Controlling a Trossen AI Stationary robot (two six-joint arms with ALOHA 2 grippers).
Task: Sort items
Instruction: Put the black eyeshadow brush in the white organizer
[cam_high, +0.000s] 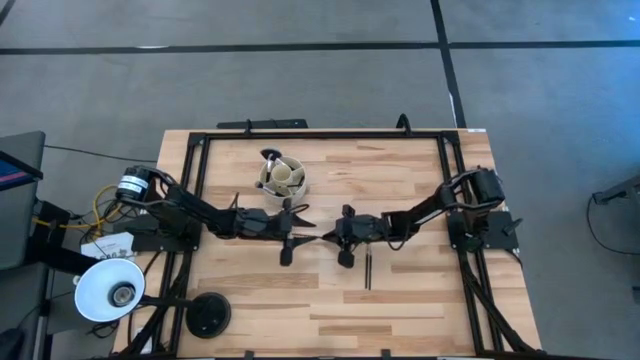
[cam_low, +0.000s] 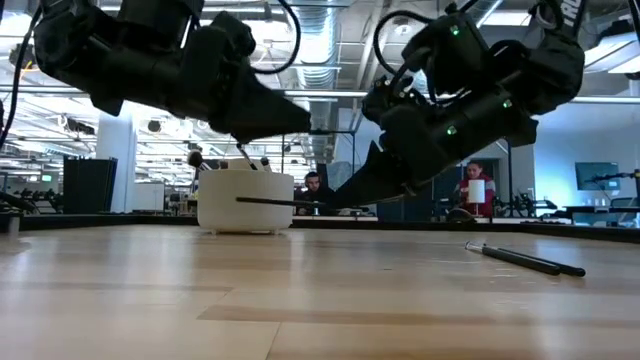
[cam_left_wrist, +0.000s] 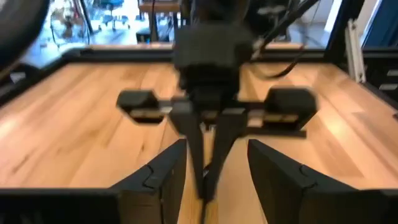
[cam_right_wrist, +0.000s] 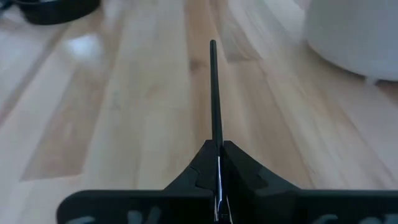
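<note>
My right gripper (cam_high: 325, 232) (cam_right_wrist: 217, 149) is shut on a thin dark brush (cam_right_wrist: 214, 93) near the table's middle. The brush shows as a level dark line (cam_low: 265, 201) in front of the cream cup (cam_low: 245, 200). My left gripper (cam_high: 304, 224) (cam_left_wrist: 214, 155) stands open, tip to tip with the right one. In the low view its fingers sit a little above the brush's free end. Two more dark brushes lie flat on the table, nearer its front edge. Brush heads (cam_low: 195, 158) stick up out of the cup (cam_high: 283, 178). My right gripper pinches the brush's thin handle (cam_right_wrist: 216, 134) between its two fingers, which lie along it; the held end is hidden between them. The fingers come from the table's right, slanting slightly down. The brush sticks out level toward the left gripper, clear of the table.
A black frame rail (cam_high: 320, 135) runs round the wooden table. A white lamp shade (cam_high: 108, 290) and a round black base (cam_high: 208, 316) sit at the near left corner. People sit in the room beyond the far edge (cam_low: 315, 190).
</note>
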